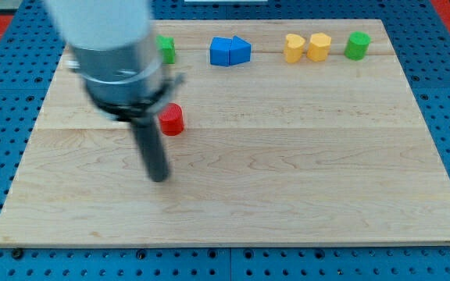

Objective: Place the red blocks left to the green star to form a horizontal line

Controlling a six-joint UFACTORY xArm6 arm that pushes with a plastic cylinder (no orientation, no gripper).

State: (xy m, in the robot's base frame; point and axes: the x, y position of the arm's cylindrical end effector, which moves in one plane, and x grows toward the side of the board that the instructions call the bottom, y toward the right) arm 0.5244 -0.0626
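Note:
One red block [171, 119], a short cylinder, stands on the wooden board left of centre. My tip [159, 177] is below it and slightly to its left, apart from it. A green block [166, 50] at the view's top left is partly hidden behind the arm's grey body; its shape cannot be made out. No other red block shows; the arm hides part of the top left.
Along the view's top edge stand two touching blue blocks [230, 51], two touching yellow blocks [306, 48] and a green cylinder [357, 45]. The board [287, 172] lies on a blue perforated base.

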